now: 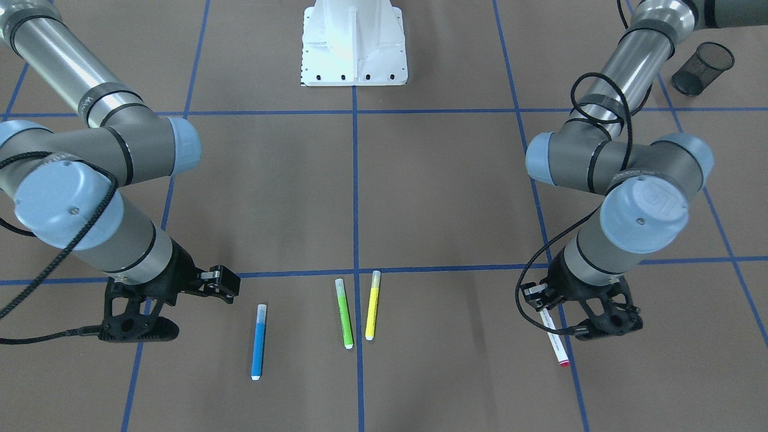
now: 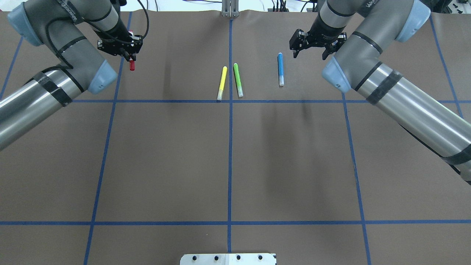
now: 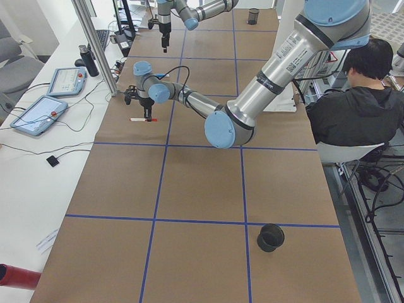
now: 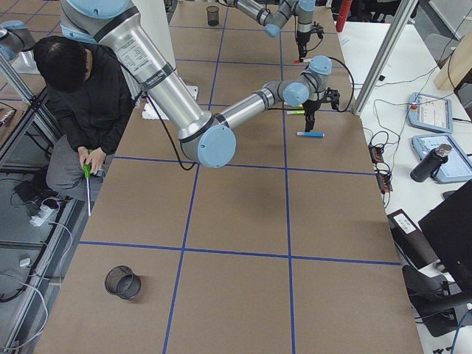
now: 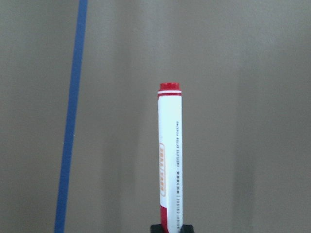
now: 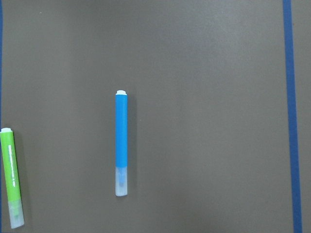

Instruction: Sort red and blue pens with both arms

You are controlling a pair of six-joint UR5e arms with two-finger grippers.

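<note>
My left gripper [image 1: 538,297] [image 2: 129,51] is shut on the red pen [image 1: 555,339] [image 5: 170,155], a white barrel with red ends. It holds the pen level and low over the table; whether the pen touches the paper I cannot tell. The red cap [image 2: 131,65] sticks out toward the robot. On the paper lies the blue pen [image 1: 258,342] [image 2: 280,69] [image 6: 121,143], its pale cap toward the robot. My right gripper [image 1: 223,283] [image 2: 310,49] hovers open beside the pen's far end and holds nothing.
A green marker [image 1: 344,313] [image 2: 238,80] and a yellow marker [image 1: 372,305] [image 2: 222,83] lie side by side at the centre line. Black mesh cups [image 1: 703,68] [image 4: 122,282] stand near each table end. A seated person [image 3: 353,95] is beside the robot's white base [image 1: 354,42].
</note>
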